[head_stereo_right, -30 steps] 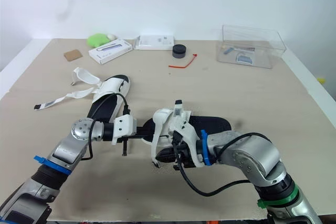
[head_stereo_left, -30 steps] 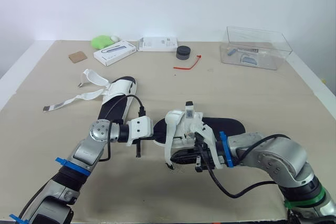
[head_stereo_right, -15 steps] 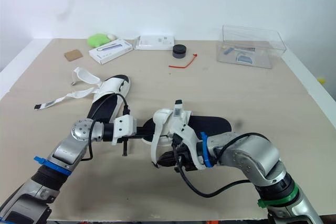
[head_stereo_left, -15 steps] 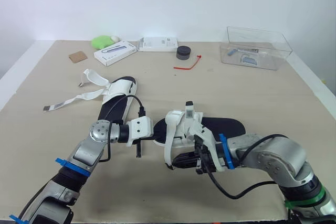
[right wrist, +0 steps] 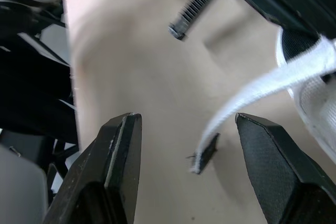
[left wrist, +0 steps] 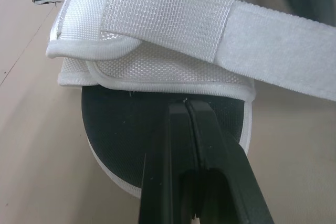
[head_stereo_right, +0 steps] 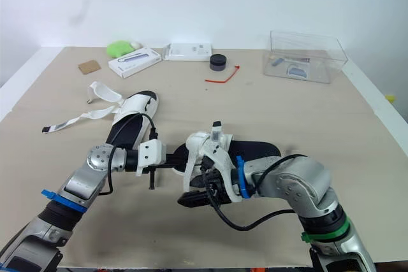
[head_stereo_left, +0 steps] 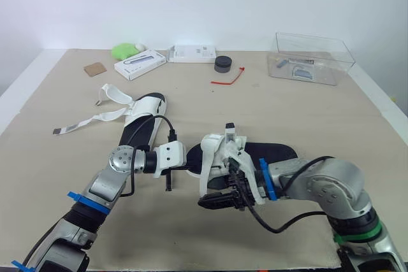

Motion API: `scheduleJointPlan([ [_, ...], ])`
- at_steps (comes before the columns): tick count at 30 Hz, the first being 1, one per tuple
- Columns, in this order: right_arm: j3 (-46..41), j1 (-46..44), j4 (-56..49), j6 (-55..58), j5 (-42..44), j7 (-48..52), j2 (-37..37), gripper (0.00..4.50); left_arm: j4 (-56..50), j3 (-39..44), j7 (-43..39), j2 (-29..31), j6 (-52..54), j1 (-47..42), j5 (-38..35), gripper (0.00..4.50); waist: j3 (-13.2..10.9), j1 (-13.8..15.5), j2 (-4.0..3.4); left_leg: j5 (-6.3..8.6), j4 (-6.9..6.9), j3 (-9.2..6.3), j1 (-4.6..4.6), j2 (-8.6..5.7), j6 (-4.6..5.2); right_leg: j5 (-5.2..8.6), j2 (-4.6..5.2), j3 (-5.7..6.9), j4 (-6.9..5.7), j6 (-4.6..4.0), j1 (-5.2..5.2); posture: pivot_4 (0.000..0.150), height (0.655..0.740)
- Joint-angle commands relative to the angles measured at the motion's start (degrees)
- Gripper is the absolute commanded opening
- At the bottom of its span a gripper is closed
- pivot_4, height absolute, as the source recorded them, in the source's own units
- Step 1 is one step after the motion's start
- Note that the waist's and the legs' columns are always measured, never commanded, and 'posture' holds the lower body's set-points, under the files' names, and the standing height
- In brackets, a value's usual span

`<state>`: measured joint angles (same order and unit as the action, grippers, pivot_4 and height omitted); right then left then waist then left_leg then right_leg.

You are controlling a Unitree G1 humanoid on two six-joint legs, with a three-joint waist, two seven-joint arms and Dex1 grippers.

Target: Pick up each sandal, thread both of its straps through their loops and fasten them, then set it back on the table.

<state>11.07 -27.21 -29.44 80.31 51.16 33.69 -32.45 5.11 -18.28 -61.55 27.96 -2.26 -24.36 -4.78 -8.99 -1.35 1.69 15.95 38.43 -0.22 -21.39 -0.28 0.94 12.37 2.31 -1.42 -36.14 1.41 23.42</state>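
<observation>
The near sandal (head_stereo_left: 271, 154), black-soled with white straps, lies on the table in front of me. My left gripper (head_stereo_left: 191, 167) is shut, its tips resting on the toe of the black insole (left wrist: 131, 129) just under the white upper (left wrist: 157, 51). My right gripper (head_stereo_left: 220, 199) stands open low at the sandal's near side. A loose white strap (right wrist: 252, 98) hangs between its fingers (right wrist: 115, 150), touching neither. The second sandal (head_stereo_left: 143, 116) lies further back on the left with its straps (head_stereo_left: 89, 121) spread open on the table.
Along the table's far edge are a clear plastic box (head_stereo_left: 311, 58), two white boxes (head_stereo_left: 139, 64) (head_stereo_left: 191, 53), a green object (head_stereo_left: 124, 50), a black round piece (head_stereo_left: 222, 63), a red tie (head_stereo_left: 228, 78) and a brown card (head_stereo_left: 94, 68).
My right gripper has opened and let the white strap go, moving a little left. The left gripper and both sandals have stayed put.
</observation>
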Motion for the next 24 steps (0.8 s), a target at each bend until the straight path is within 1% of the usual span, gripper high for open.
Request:
scheduleJointPlan([
  [1, -0.7, -1.4, 0.3, 1.4, 0.2, -1.4, 1.4, 3.09, 2.4, -2.9, -1.3, 0.9, 1.4, 2.1, 2.6, 0.0, 0.0, 0.0, 0.0, 0.0, 0.0, -0.01, 0.0, 0.0, 0.0, 0.0, 0.0, 0.0, 0.0, 0.0, 0.0, 0.15, 0.74],
  [2, -0.6, -1.4, 0.4, 1.6, 0.0, -1.6, 1.6, 3.09, 2.4, -2.9, -1.3, 0.9, 1.5, 2.2, 2.6, 0.0, 0.0, 0.0, -0.01, 0.0, -0.01, -0.03, 0.0, 0.0, 0.0, 0.0, 0.0, 0.02, 0.0, -0.01, 0.0, 0.15, 0.74],
  [4, -0.6, -1.3, 0.8, 2.1, -0.3, -2.4, 2.2, 2.56, 2.2, -3.0, -1.2, 0.9, 1.5, 2.3, 2.6, 0.0, 0.0, 0.0, -0.01, 0.0, -0.01, -0.05, -0.01, 0.0, 0.0, 0.0, 0.0, 0.04, 0.0, -0.01, 0.0, 0.15, 0.74],
  [5, -0.7, -1.3, 1.0, 2.3, -0.3, -2.6, 2.5, 2.38, 2.1, -3.0, -1.2, 0.9, 1.6, 2.4, 2.6, 0.0, 0.0, 0.0, -0.01, 0.0, -0.01, -0.05, -0.01, 0.0, 0.0, 0.0, 0.0, 0.04, 0.0, -0.01, 0.0, 0.15, 0.74],
  [6, -0.9, -1.3, 1.2, 2.5, -0.3, -2.7, 2.7, 1.81, 2.0, -3.0, -1.1, 0.9, 1.6, 2.5, 2.6, 0.0, 0.0, 0.0, -0.01, 0.0, -0.01, -0.04, -0.01, 0.0, 0.0, 0.0, 0.0, 0.04, 0.0, -0.01, 0.0, 0.15, 0.74],
  [7, -1.3, -1.3, 1.2, 2.9, 0.0, -2.7, 2.8, 1.54, 1.9, -3.0, -1.1, 0.9, 1.7, 2.6, 2.6, 0.0, 0.0, 0.0, -0.01, 0.0, 0.0, -0.05, -0.01, 0.0, 0.0, 0.0, 0.0, 0.04, 0.0, -0.01, 0.0, 0.15, 0.74],
  [8, -1.5, -1.3, 1.2, 3.3, 0.4, -2.6, 2.7, 1.13, 1.8, -3.1, -1.1, 0.9, 1.7, 2.7, 2.6, 0.0, 0.0, 0.0, -0.01, 0.0, -0.01, -0.05, -0.01, 0.0, 0.0, 0.0, -0.01, 0.04, 0.0, -0.01, 0.0, 0.15, 0.74],
  [10, -2.1, -1.3, 0.9, 4.2, 0.9, -2.3, 2.5, 0.07, 1.7, -3.1, -1.0, 0.8, 1.8, 2.7, 2.6, 0.0, 0.0, 0.0, -0.02, 0.0, -0.01, -0.05, -0.01, 0.0, 0.0, 0.0, -0.01, 0.04, -0.01, -0.01, 0.0, 0.15, 0.74],
  [14, -5.5, -1.1, 0.8, 6.5, 3.5, -1.6, 2.7, 0.02, 2.1, -3.1, -0.9, 0.6, 1.6, 2.5, 2.7, 0.0, 0.0, 0.0, -0.02, 0.0, -0.01, -0.05, -0.01, 0.0, 0.0, 0.0, 0.0, 0.05, -0.01, -0.01, 0.0, 0.15, 0.74],
  [16, -9.5, -3.3, 2.1, 8.5, 6.2, -1.6, 4.2, 0.02, 2.3, -3.2, -0.9, 0.5, 1.5, 2.4, 2.8, 0.0, 0.0, 0.0, -0.02, 0.0, -0.01, -0.05, -0.01, 0.0, 0.0, 0.0, 0.0, 0.05, 0.0, -0.01, -0.01, 0.15, 0.74],
  [18, -14.1, -7.6, 5.5, 11.1, 9.2, -1.9, 6.5, 0.02, 2.6, -3.2, -0.9, 0.3, 1.4, 2.2, 2.7, 0.0, 0.0, -0.1, -0.05, 0.0, 0.0, -0.05, -0.01, 0.0, 0.0, 0.0, -0.01, 0.04, -0.01, -0.01, -0.01, 0.15, 0.74],
  [20, -16.4, -12.2, 9.3, 12.1, 11.2, -2.5, 7.1, 0.02, 2.9, -3.3, -1.0, 0.2, 1.2, 1.9, 2.8, 0.0, 0.0, 0.0, -0.07, -0.01, 0.02, -0.03, 0.0, 0.0, 0.01, -0.02, -0.01, 0.05, -0.02, -0.02, 0.0, 0.15, 0.74],
  [22, -16.7, -16.8, 14.3, 12.2, 10.8, -3.2, 7.1, 0.02, 3.4, -3.4, -1.0, -0.1, 1.0, 1.6, 2.9, 0.0, 0.0, 0.0, -0.08, -0.03, 0.03, -0.07, 0.01, 0.01, 0.04, -0.02, -0.01, 0.09, -0.04, -0.02, -0.03, 0.15, 0.74],
  [24, -15.7, -19.5, 17.9, 12.2, 9.0, -3.4, 6.7, 0.02, 3.7, -3.6, -1.0, -0.5, 0.9, 1.4, 3.0, 0.0, 0.0, 0.0, -0.1, -0.03, 0.02, -0.11, 0.01, 0.0, 0.04, -0.05, -0.01, 0.13, -0.04, -0.09, -0.04, 0.15, 0.74],
])
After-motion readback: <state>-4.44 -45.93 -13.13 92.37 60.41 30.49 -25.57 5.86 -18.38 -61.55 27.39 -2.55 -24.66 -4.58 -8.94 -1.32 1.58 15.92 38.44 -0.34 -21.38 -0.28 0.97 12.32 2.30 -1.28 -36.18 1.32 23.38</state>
